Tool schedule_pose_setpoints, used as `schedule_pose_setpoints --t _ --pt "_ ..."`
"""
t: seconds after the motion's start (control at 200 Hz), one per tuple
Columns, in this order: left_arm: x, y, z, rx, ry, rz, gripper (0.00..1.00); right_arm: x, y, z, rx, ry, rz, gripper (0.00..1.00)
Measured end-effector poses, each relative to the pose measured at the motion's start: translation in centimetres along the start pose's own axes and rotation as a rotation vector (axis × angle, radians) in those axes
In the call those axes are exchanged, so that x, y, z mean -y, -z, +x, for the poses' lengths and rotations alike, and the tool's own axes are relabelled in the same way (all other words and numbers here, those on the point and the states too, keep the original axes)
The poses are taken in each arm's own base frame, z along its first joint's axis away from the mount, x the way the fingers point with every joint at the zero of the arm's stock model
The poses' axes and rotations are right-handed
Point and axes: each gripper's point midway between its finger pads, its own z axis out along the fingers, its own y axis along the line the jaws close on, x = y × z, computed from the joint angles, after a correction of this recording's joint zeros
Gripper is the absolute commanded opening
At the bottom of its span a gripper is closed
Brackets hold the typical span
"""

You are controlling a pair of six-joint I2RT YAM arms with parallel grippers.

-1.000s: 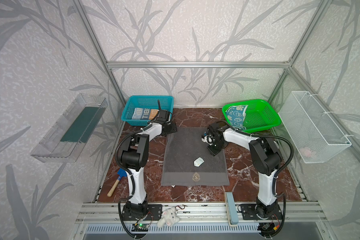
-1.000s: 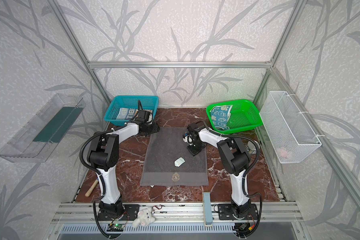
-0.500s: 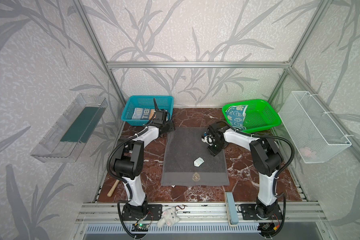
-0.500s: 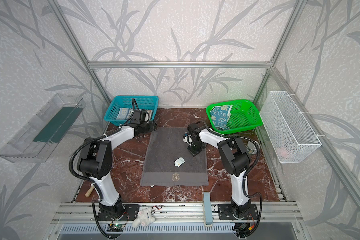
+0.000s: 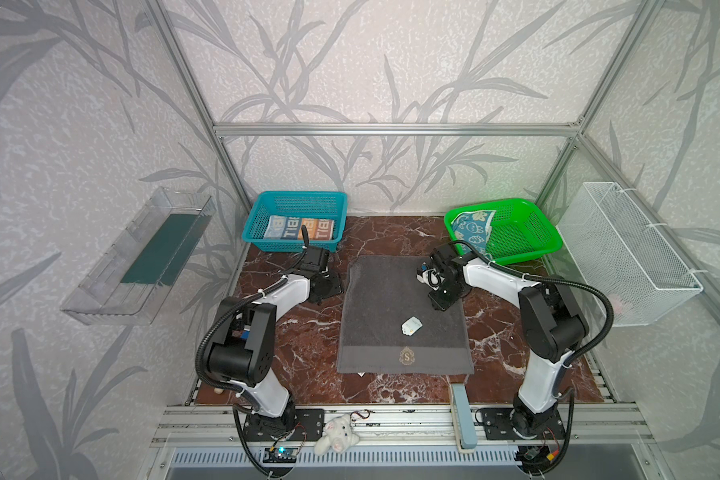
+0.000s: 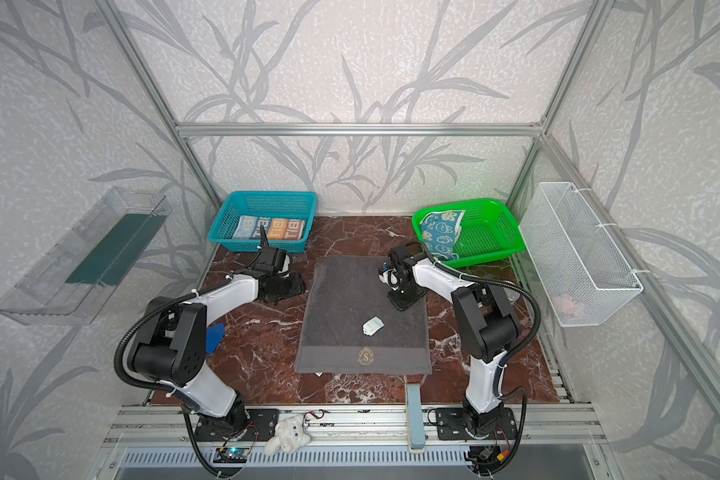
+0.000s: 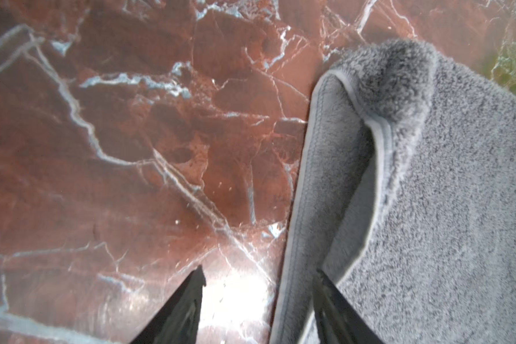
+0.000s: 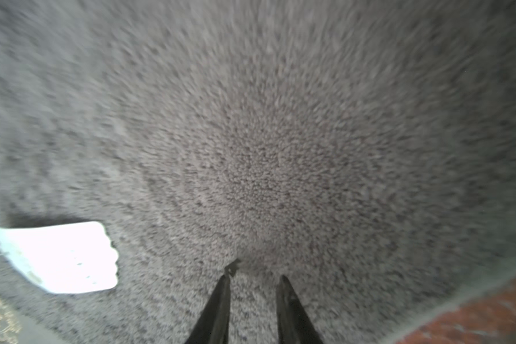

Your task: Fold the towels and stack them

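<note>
1. Towel position first: the dark grey towel (image 5: 395,316) lies flat mid-way across the tabletop (image 5: 304,345). Its long axis runs from far edge to near edge, with the crest at the near end.
2. We see the left gripper (image 7: 259,271) at its far left corner, jaws well apart and straddling the turned-over hem, gripping nothing.
3. The right gripper (image 8: 256,272) sits low over the pile by the towel's right edge, jaws narrowly apart, empty.
4. We judge each arm nearer its own far corner; the fold should carry those corners toward the near edge.
5. The lettered towel (image 5: 298,227) sits in the teal basket (image 5: 296,195) and the bunny towel (image 5: 472,226) in the green basket (image 5: 528,232).
</note>
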Motion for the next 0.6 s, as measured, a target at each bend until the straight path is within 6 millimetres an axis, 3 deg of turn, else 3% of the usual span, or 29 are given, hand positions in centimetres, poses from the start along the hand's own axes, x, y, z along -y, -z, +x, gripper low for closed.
schedule_pose_setpoints --t 0.15,0.315,0.435,0.6 --pt "1.1 2.0 -0.7 0.039 -0.014 0.043 0.56 0.0 1.1 -0.9 0.045 -0.006 0.005 0.23" --pt "3.7 3.9 -1.4 0.075 -0.076 0.141 0.23 0.4 -0.9 -0.3 -0.011 -0.046 0.012 0.15" --pt "6.5 3.1 -0.6 0.032 -0.144 0.204 0.00 0.4 -2.6 0.0 -0.059 -0.064 0.014 0.12" --pt "9.1 0.2 1.4 -0.052 -0.202 0.243 0.00 -0.5 -2.6 -0.4 -0.060 -0.030 0.027 0.11"
